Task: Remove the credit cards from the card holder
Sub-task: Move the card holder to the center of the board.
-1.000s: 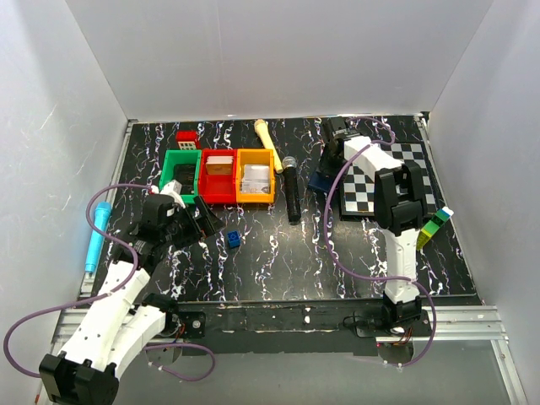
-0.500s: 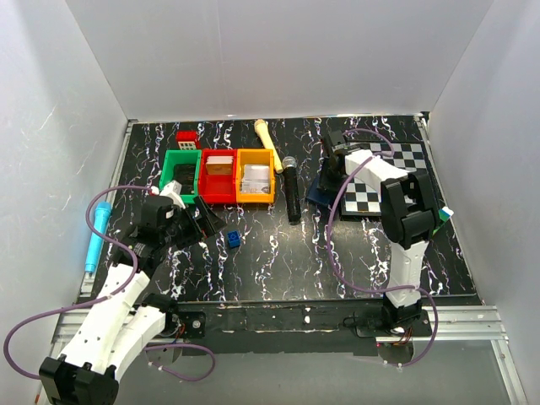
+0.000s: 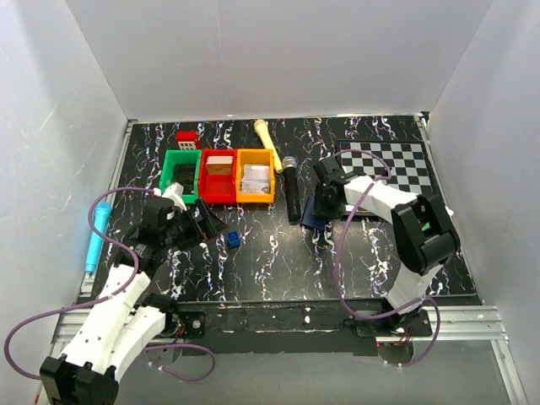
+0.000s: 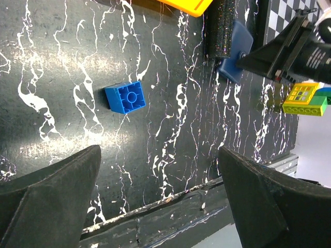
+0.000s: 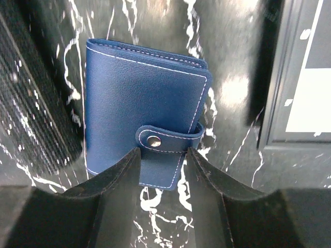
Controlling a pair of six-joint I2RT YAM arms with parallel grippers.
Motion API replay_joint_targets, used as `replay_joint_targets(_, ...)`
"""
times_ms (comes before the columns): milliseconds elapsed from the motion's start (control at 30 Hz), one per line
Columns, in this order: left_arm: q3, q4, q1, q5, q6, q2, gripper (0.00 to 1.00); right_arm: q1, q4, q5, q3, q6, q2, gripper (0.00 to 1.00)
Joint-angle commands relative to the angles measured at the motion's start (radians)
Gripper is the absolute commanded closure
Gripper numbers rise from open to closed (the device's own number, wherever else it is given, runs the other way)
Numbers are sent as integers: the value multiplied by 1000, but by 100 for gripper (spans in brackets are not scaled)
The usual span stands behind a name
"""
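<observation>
Right wrist: card holder [image 5: 145,103] between fingers [image 5: 116,183]

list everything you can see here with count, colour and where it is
card holder: 1, navy, strap snapped shut, beside the microphone
microphone: 1, black, middle of the table
bins: 3, green, red, orange, row at back left
brick: 1, blue, in front of the bins
brick stack: 1, yellow and green, near the right edge
checkerboard: 1, black and white, back right
stick: 1, cream, behind the orange bin
block: 1, red, behind the green bin
toy microphone: 1, light blue, left edge
table: 1, black, white veins
left tool: 1, black, open, near the brick
right tool: 1, black, fingers either side of the card holder's strap
</observation>
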Motion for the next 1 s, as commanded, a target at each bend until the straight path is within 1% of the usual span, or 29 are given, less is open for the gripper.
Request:
replay_joint_targets(0,3,18,-6,27,8,2,2,44,-51,-17,-119,15,-53,53)
replay_joint_targets(100,7,18,-5,21,23,11,2,60,-54,-30,-165,22,-110,53)
replay_joint_targets(267,-6,44,-6,48,22,21,2,113,-57,-36,-245,36,-210,52)
replay_joint_targets(367,-35,77,-31,71,9,14,2,155,-52,-46,-288,50,-250,52)
replay_joint_targets(467,-54,102,-89,56,-14,27,2,198,-51,-54,-303,62,-266,51)
replay_joint_targets(500,-58,110,-116,44,-27,36,2,202,-55,-56,-305,65,-270,49)
replay_joint_targets(567,-55,114,-169,21,-44,54,2,201,-58,-45,-311,76,-299,44)
replay_joint_targets(667,-45,122,-221,-7,-58,83,2,201,-74,-2,-331,79,-386,33)
replay_joint_targets(733,-39,130,-247,-28,-63,103,2,198,-71,3,-351,76,-438,29)
replay_joint_targets(833,-20,145,-294,-54,-80,151,2,170,-57,-36,-380,84,-463,29)
replay_joint_targets(967,6,151,-370,-96,-103,212,2,106,43,-138,-426,95,-461,34)
